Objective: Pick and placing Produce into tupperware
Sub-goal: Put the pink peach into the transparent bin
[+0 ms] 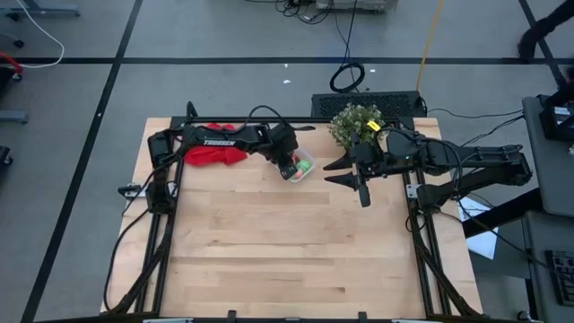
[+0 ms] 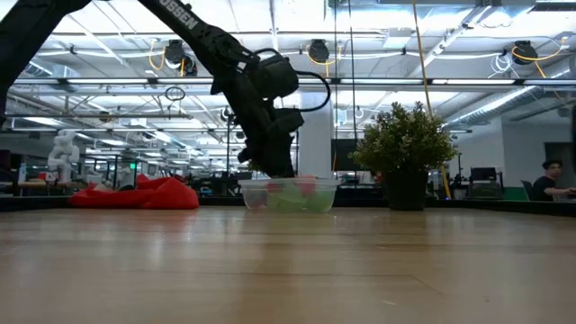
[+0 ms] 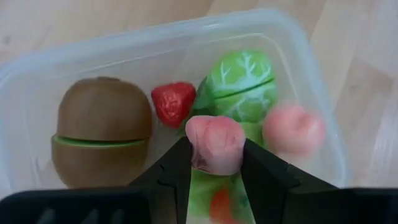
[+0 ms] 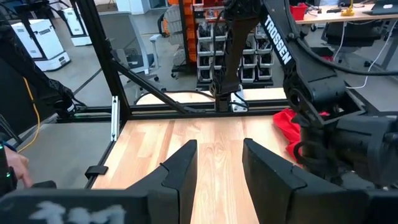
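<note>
1. Over the clear container [image 3: 298,43], the left end effector [image 3: 214,163] hangs with its fingers pinched on a pink toy piece [image 3: 216,144]. If the fingers part while off-centre, the piece could strike the rim and bounce onto the tabletop [image 1: 269,242].

2. Inside the container lie a brown kiwi [image 3: 99,137], a red strawberry [image 3: 173,102], a green cabbage [image 3: 242,84] and a second pink piece [image 3: 292,129]. The floor of the box is crowded, so a drop from too high may land on a rounded toy and roll or hop out.

3. Left of the container, the red cloth [image 1: 213,156] sits close under the left arm. A wide swing on withdrawal could drag it toward the box.

4. Judging by its thin clear walls, the container looks light. A finger that clips the wall on the way up may shove or tip it and spill what is packed.

5. Right of the container, the right end effector [image 1: 352,172] waits with its fingers apart, holding nothing, next to the potted plant [image 1: 355,121]. If both arms move at once near the box, they could collide.
</note>
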